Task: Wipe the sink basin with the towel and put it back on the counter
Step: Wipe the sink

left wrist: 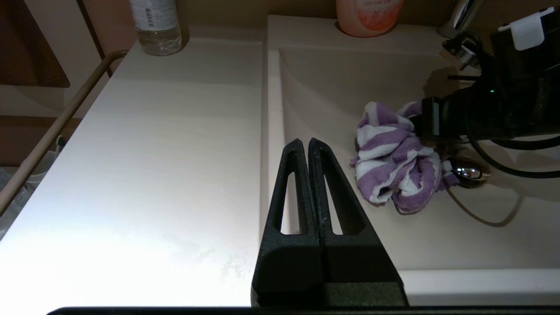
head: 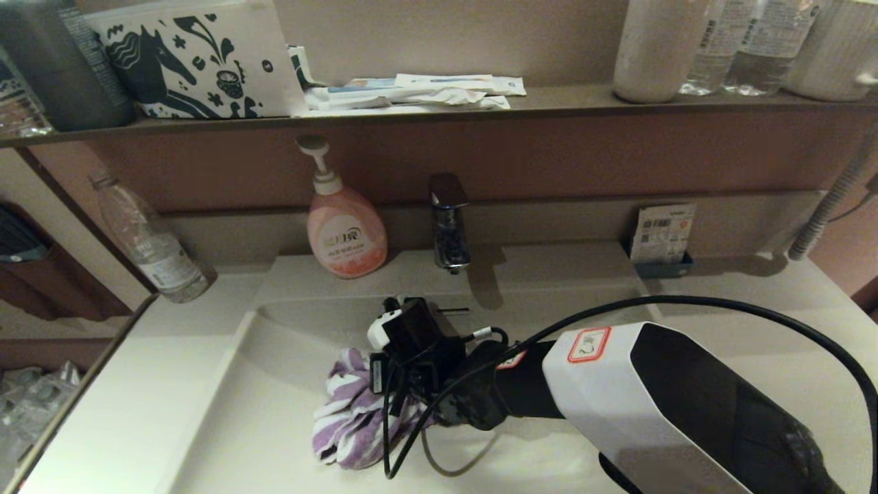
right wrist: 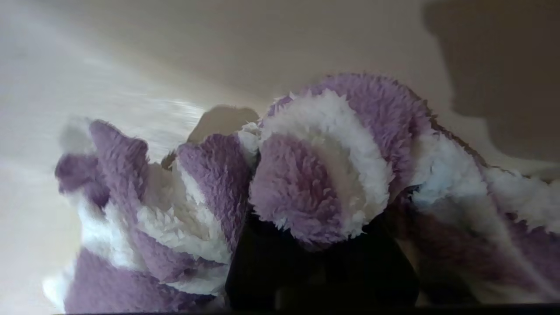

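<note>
The purple-and-white striped towel [head: 350,412] [left wrist: 393,166] [right wrist: 315,175] lies bunched on the floor of the beige sink basin [head: 274,425] [left wrist: 332,83], just left of the chrome drain plug [left wrist: 470,173]. My right gripper [head: 384,391] [right wrist: 319,245] reaches into the basin from the right and is shut on the towel, its fingers buried in the folds. The overflow slot [head: 453,311] shows behind the wrist. My left gripper [left wrist: 308,142] is shut and empty, parked over the basin's left rim beside the counter [head: 123,412] [left wrist: 166,153]; it is out of the head view.
A pink soap pump bottle [head: 346,237] and the faucet [head: 449,219] stand behind the basin. A water bottle [head: 151,240] stands at the counter's back left, a card holder [head: 662,237] at the back right. The dark shelf [head: 549,103] above carries bottles and boxes.
</note>
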You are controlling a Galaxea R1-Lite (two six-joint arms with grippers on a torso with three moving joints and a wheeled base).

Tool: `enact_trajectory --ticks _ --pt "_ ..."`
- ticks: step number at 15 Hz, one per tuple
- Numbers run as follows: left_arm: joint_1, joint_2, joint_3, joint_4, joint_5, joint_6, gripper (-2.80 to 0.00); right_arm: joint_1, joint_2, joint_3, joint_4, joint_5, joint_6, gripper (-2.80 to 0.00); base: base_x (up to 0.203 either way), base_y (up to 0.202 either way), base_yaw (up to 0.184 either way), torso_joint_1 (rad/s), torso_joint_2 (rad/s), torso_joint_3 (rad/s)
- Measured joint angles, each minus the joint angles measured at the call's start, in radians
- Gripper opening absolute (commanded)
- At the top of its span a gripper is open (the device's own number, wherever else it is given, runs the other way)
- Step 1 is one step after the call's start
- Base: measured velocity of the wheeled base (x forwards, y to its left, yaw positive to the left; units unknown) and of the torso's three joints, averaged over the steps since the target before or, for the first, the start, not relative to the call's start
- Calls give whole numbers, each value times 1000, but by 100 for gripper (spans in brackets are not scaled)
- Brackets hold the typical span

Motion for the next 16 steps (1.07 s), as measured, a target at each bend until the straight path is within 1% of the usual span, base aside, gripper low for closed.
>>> enact_trajectory --ticks 4,9,12,14,16 --pt "0 0 0 0 0 0 -280 -58 -65 150 -3 -46 1 -280 0 0 0 0 0 0" --pt "0 0 0 0 0 0 -280 -132 -191 390 -16 -78 3 -280 0 0 0 0 0 0" --pt "0 0 0 0 0 0 -280 -204 -271 529 -1 -103 2 -280 0 0 0 0 0 0" --pt "0 0 0 0 0 0 -280 -223 -320 616 -5 -133 1 -280 0 0 0 0 0 0" --pt "0 0 0 0 0 0 -280 -229 -370 704 -41 -140 0 -280 0 0 0 0 0 0"
